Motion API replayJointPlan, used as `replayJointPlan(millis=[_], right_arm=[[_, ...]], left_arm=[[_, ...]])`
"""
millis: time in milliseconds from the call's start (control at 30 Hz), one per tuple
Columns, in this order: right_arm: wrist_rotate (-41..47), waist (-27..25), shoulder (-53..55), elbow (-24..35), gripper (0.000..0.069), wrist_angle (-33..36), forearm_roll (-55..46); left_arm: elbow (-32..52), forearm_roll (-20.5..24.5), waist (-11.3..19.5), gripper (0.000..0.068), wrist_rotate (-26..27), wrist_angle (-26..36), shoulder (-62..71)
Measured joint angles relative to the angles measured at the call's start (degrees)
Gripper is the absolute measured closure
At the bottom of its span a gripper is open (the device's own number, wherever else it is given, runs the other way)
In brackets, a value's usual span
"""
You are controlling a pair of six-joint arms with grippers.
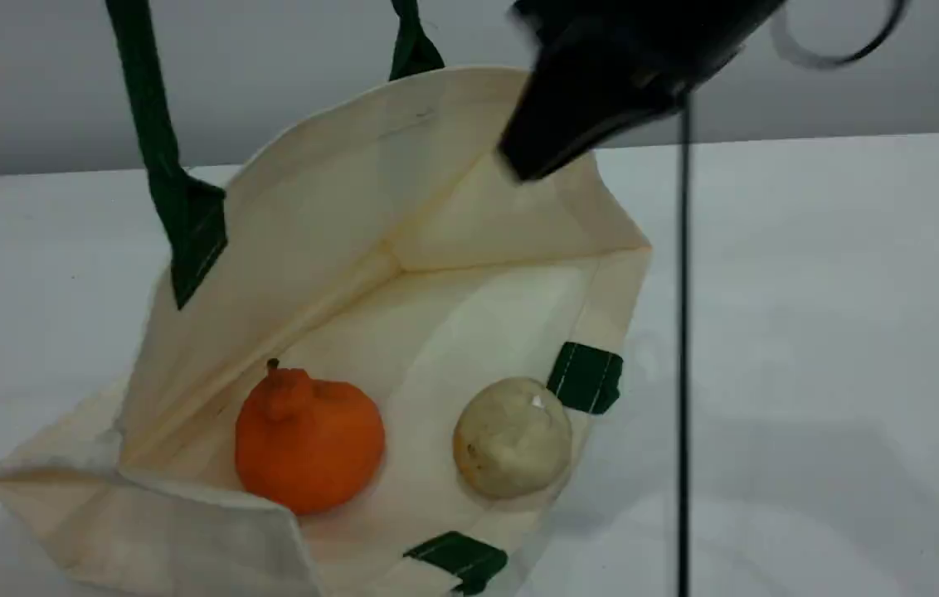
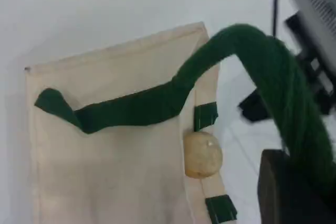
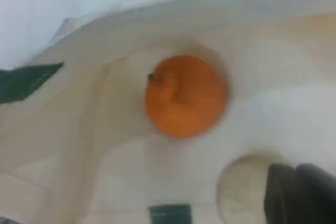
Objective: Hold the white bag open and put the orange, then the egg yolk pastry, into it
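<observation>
The white bag (image 1: 353,207) lies on its side with its mouth held wide toward the camera. One dark green handle (image 1: 162,166) is pulled up out of the top of the scene view. In the left wrist view that handle (image 2: 262,61) runs down into my left gripper (image 2: 294,192), which is shut on it. Inside the bag, the orange (image 1: 308,439) rests on the lower wall. The egg yolk pastry (image 1: 511,435) lies to its right, near the rim. My right gripper (image 1: 519,162) hovers blurred above the bag's far edge, shut and empty. The right wrist view looks down on the orange (image 3: 186,95) and the pastry (image 3: 241,187).
A black cable (image 1: 683,332) hangs straight down to the right of the bag. The white table (image 1: 851,290) stretches to the right and left of the bag. The right arm's dark body (image 2: 315,14) shows at the left wrist view's right edge.
</observation>
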Motion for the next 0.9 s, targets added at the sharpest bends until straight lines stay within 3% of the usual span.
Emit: replayJointPlan(millis=[167, 400, 500, 667, 900], right_arm=[[0.87, -5.82, -4.36, 0.0, 0.068, 3.33, -1.29], [0.87, -9.06, -5.7, -0.01, 0.068, 6.37, -1.54], [0.91, -9.06, -5.7, -0.01, 0.068, 8.3, -1.64], [4.94, -9.06, -6.35, -0.01, 0.068, 12.49, -6.46], [16.87, -9.06, -9.55, -0.01, 0.068, 19.38, -20.04]], left_arm=[[0.0, 0.31, 0.0, 0.0554, 0.56, 0.13, 0.0], [0.0, 3.41, 0.0, 0.029, -0.03, 0.6, 0.0], [0.0, 4.18, 0.0, 0.0227, -0.03, 1.07, 0.0], [0.0, 6.9, 0.0, 0.021, -0.03, 4.03, 0.0], [0.0, 9.1, 0.0, 0.021, -0.07, 4.74, 0.0]])
